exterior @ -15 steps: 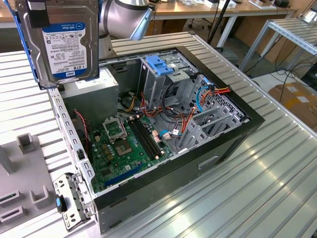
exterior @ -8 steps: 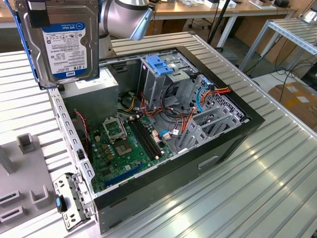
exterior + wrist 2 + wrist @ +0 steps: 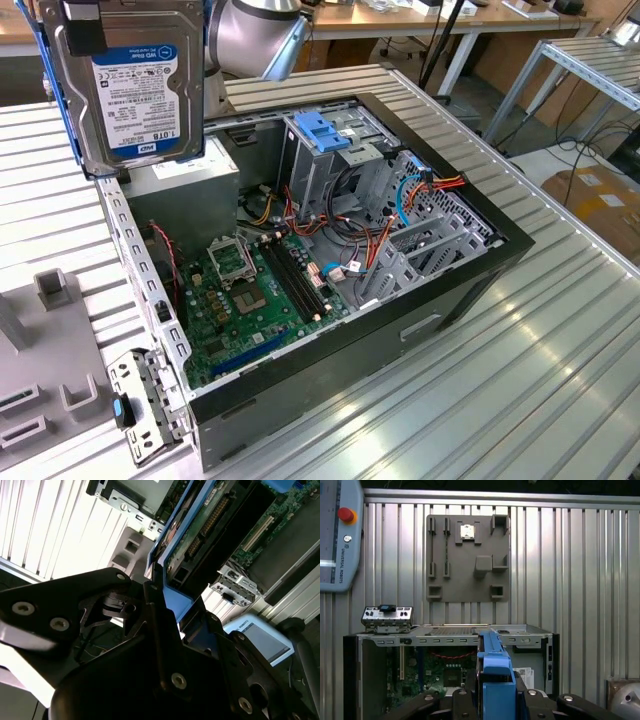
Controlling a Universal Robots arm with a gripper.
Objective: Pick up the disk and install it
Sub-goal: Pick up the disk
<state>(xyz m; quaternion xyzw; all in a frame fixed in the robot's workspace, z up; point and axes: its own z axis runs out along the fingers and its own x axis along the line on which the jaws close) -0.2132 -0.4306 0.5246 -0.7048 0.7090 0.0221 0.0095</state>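
The disk [image 3: 135,85], grey metal with a white and blue label and blue side rails, hangs upright in the air above the back corner of the open computer case [image 3: 500,240], at the exterior view's upper left. In the second wrist view my gripper [image 3: 170,605] is shut on the disk's blue rail, and the disk's [image 3: 200,525] green circuit side shows beyond the black fingers [image 3: 155,625]. In the first wrist view the disk [image 3: 495,680] stands edge-on between the fingers of the gripper [image 3: 495,692], over the case and reaching its far wall.
Inside the case are a metal drive cage with a light-blue top [image 3: 325,135], a grey power-supply box [image 3: 185,180], a green motherboard [image 3: 250,300] and loose cables. A grey parts holder [image 3: 467,557] lies on the ribbed table, and a teach pendant [image 3: 337,535] beside it.
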